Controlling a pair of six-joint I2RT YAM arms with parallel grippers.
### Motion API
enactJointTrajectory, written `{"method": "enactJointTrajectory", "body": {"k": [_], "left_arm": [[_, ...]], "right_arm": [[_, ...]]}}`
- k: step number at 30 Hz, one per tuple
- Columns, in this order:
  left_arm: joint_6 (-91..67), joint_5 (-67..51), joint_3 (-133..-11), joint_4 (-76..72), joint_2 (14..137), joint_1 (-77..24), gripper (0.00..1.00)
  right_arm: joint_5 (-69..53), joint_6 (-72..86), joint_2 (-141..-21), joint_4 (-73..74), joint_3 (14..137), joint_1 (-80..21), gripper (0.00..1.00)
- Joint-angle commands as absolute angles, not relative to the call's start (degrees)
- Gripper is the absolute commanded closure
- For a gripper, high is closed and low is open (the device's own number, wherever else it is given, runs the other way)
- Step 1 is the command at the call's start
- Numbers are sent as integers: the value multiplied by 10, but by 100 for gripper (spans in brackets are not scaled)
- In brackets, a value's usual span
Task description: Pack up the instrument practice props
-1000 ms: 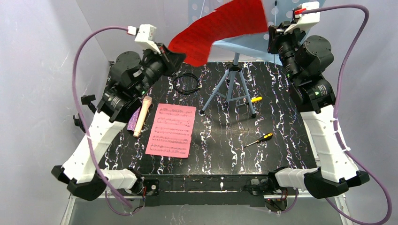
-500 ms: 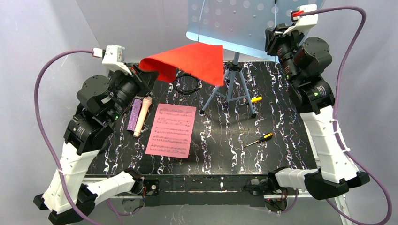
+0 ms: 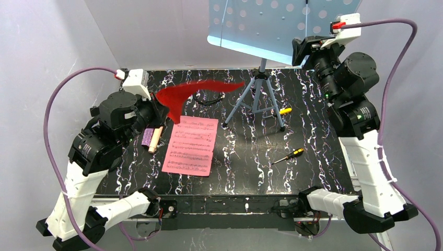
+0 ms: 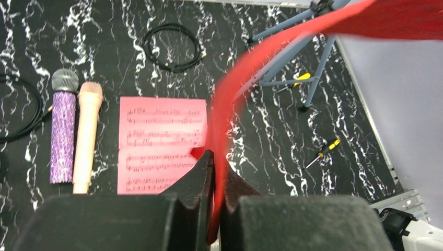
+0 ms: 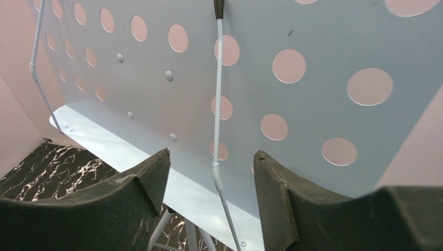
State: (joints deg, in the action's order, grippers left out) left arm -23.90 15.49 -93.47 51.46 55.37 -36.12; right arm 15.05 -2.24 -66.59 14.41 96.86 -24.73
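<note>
My left gripper [image 3: 159, 112] [image 4: 214, 157] is shut on the edge of the red sheet-music page [image 3: 196, 89] [image 4: 251, 68], which curls up and to the right above the table. The pink page [image 3: 190, 146] [image 4: 156, 141] lies flat on the black marbled table. Left of it lie the purple glitter microphone [image 4: 62, 130] [image 3: 148, 137] and the cream microphone [image 4: 87, 136] [image 3: 154, 144] side by side, partly hidden under my left arm in the top view. My right gripper [image 3: 299, 49] [image 5: 211, 162] is open in front of the music stand's desk [image 5: 313, 104], holding nothing.
The pale blue perforated stand [image 3: 261, 26] rests on a grey tripod [image 3: 256, 99] at the back centre. A thin wire page-holder [image 5: 217, 130] runs between my right fingers. Two yellow-handled screwdrivers [image 3: 284, 111] [image 3: 290, 155] lie to the right. A black cable coil [image 4: 172, 47] lies at the back.
My left arm has pulled the red page off the stand and down to the left, still high over the table. My right gripper has opened and stayed by the stand.
</note>
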Motion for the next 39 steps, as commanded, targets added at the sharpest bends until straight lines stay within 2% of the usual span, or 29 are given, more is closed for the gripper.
{"method": "enactJointTrajectory", "body": {"k": [1,4,10,19,25,39], "left_arm": [[-260,178,-931,585,538,-359,100],[-276,175,-926,617,536,-359,100],[-301,135,-915,654,552,-359,100],[-311,41,-937,656,645,-350,100],[-330,-108,-875,564,657,-261,100],[-367,-205,-865,400,746,-178,100]], "right_arm": [[154,-49,-639,103,966,-248,27],[156,-58,-629,103,961,-247,24],[155,-59,-597,95,932,-248,23],[141,-44,-546,89,877,-249,13],[155,-54,-510,88,859,-249,2],[182,-68,-465,101,845,-249,1]]}}
